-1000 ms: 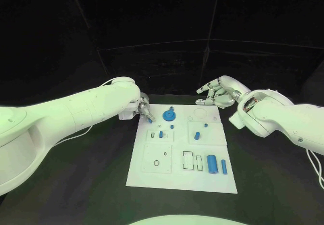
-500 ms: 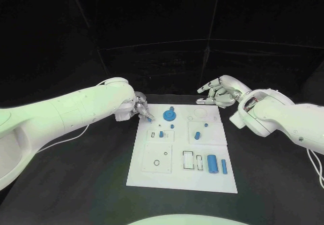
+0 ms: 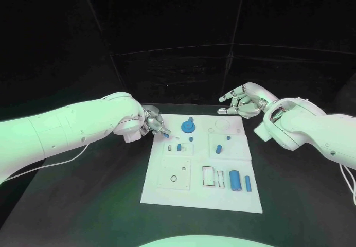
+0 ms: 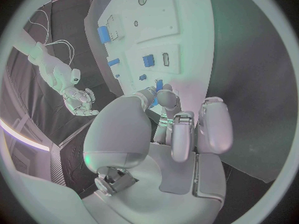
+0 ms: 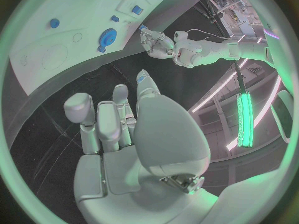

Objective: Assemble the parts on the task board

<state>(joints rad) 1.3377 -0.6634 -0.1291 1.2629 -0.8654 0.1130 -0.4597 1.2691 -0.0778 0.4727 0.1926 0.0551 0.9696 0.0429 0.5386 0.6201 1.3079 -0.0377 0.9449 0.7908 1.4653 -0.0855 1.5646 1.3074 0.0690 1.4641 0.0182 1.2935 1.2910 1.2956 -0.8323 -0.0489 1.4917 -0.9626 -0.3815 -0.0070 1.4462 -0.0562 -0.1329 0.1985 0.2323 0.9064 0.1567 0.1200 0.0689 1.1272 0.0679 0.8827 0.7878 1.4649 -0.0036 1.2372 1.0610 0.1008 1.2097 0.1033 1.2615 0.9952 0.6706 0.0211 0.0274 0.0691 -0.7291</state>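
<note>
The white task board (image 3: 172,193) lies in the middle of the table. On it are a round blue part (image 3: 187,125), a short blue peg (image 3: 218,149), a blue cylinder (image 3: 235,180) and a thin blue bar (image 3: 247,183). My left hand (image 3: 154,123) hovers at the board's far left corner and pinches a small blue part (image 3: 164,131) between thumb and fingertip. The left wrist view shows that small blue part (image 4: 158,87) at the fingertips, above the board (image 4: 181,15). My right hand (image 3: 241,103) floats beyond the board's far right corner, fingers apart, holding nothing.
Black table (image 3: 89,195) surrounds the board on all sides, with a dark curtain behind it. A cable (image 3: 59,160) trails on the table under my left arm. In the right wrist view the left hand (image 5: 156,41) shows past the board's edge (image 5: 69,59).
My left hand has risen a little at the board's far left corner, still pinching the blue part. The right hand has stayed put.
</note>
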